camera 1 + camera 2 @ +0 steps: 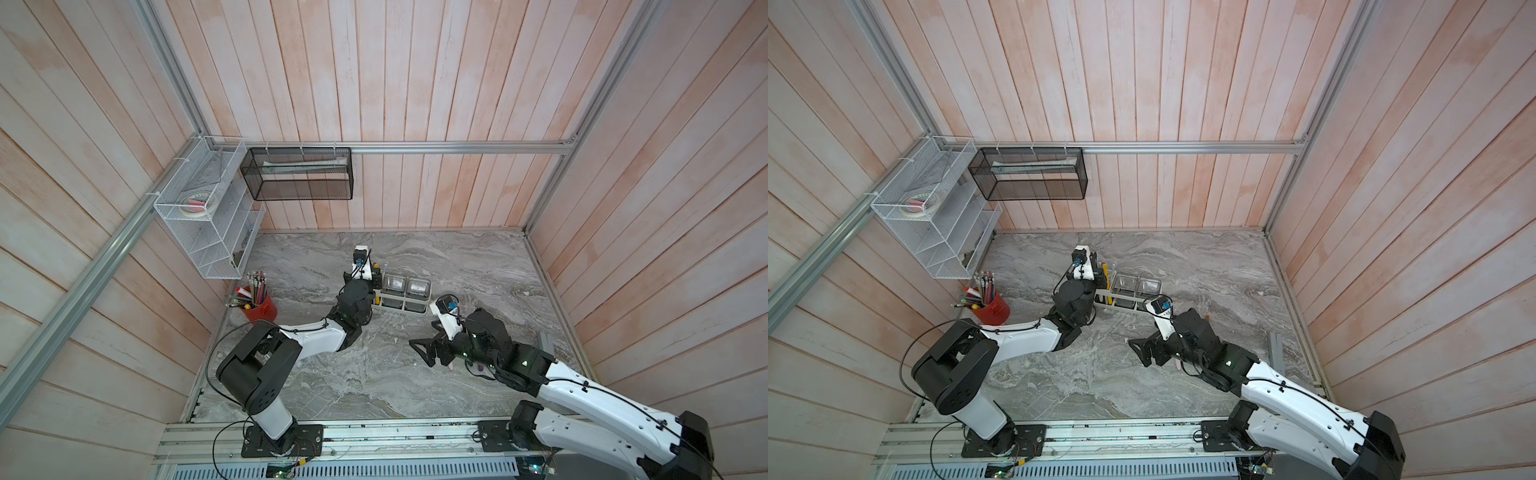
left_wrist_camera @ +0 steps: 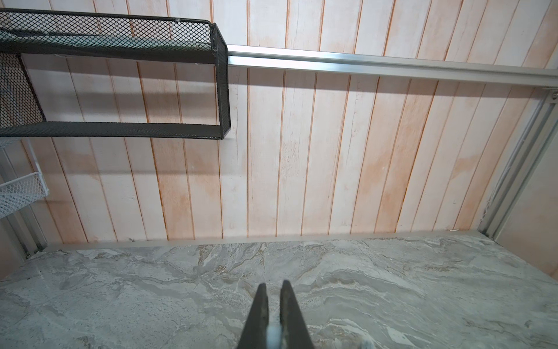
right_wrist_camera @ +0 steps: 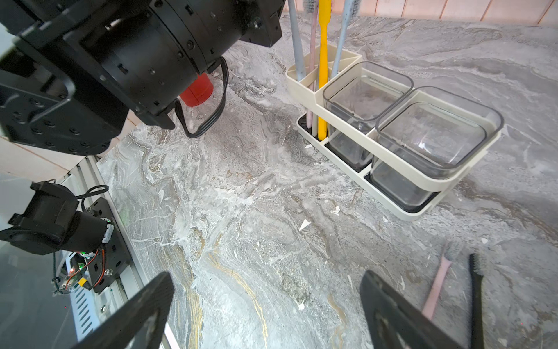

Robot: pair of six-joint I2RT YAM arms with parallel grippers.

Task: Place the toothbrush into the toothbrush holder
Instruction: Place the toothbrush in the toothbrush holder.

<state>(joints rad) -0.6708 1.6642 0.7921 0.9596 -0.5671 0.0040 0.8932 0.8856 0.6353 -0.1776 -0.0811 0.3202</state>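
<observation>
My right gripper [image 3: 267, 276] hangs well above the marble w/ jaws wide apart, prob. to straddle the pink toothbrush [image 3: 437, 284] lying flat below (black toothbrush [image 3: 475, 290] next to it). The toothbrush holder [image 3: 300, 89] stands nearby; its slots keep other brushes [image 3: 322, 75] upright. Left gripper [image 2: 273, 285]: jaws together. No legible writing.

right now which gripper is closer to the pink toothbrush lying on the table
Right. The right gripper hangs open well above the pink toothbrush; the left gripper, shut on a pale toothbrush, is away at the slotted end of the toothbrush holder.
</observation>
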